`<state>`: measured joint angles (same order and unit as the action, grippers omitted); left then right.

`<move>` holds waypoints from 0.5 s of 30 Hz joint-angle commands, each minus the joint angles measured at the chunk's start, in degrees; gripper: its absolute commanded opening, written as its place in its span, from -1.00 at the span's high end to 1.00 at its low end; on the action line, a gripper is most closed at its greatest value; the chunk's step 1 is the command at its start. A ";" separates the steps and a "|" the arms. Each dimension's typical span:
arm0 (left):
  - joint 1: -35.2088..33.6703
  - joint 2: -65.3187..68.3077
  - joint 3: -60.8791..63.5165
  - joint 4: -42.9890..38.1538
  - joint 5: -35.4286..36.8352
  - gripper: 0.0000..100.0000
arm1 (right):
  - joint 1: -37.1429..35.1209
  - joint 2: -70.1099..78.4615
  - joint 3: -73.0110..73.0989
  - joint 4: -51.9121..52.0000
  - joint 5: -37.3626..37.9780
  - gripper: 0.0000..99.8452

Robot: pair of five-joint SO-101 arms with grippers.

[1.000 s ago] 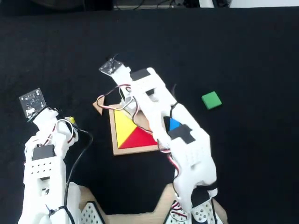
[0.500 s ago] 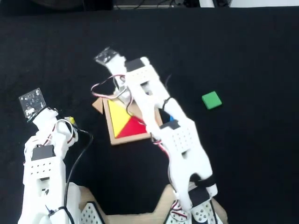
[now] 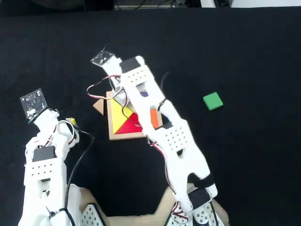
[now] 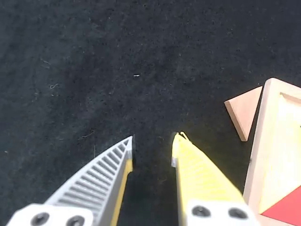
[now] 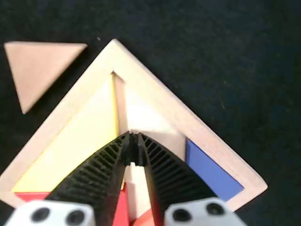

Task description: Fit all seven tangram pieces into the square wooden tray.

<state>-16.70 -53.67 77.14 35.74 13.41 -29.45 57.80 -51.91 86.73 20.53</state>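
Note:
The square wooden tray (image 3: pixel 126 136) lies mid-table under my right arm. Inside it are a yellow triangle (image 3: pixel 115 116), a red triangle (image 3: pixel 133 124) and a blue piece (image 5: pixel 211 170). My right gripper (image 5: pixel 134 151) is shut, its tips down on the pale tray floor (image 5: pixel 141 115) between the yellow triangle (image 5: pixel 70 150) and the blue piece. A plain wooden triangle (image 3: pixel 98 106) lies on the cloth just outside the tray's left corner. A green square (image 3: pixel 213 101) sits alone at the right. My left gripper (image 4: pixel 153 141) is open over bare cloth, left of the tray rim (image 4: pixel 263 141).
Black cloth covers the table. The right arm's white links (image 3: pixel 174 136) run across the tray's right side and hide it from above. Orange (image 3: pixel 154 117) and purple (image 3: pixel 143 94) patches show at gaps in that arm. Wooden arm bases (image 3: pixel 155 219) stand at the near edge.
The right arm has swung left and farther out. The tray has slid left and away and turned with it. The left arm has kept still.

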 commanded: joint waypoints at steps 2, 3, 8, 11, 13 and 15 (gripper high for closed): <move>0.48 -0.53 -0.40 -0.97 0.35 0.70 | -2.02 -0.13 -2.33 1.14 0.18 0.98; 0.48 -0.53 -0.40 -0.97 0.35 0.70 | -2.02 -0.66 -2.68 2.02 0.26 0.98; 0.57 -0.53 -0.40 -0.97 0.35 0.70 | -0.44 -5.85 -10.95 9.14 0.35 0.98; 0.57 -0.53 -0.40 -0.97 0.35 0.70 | 1.32 -9.63 -18.24 14.77 0.44 0.98; 0.57 -0.62 -0.40 -0.97 0.35 0.70 | 3.96 -13.23 -18.07 14.68 0.18 0.98; 0.48 -0.53 -0.40 -0.97 0.35 0.70 | 6.86 -17.98 -14.55 14.59 0.35 0.98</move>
<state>-16.70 -53.67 77.14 35.74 13.41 -26.90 48.57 -66.33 99.12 20.44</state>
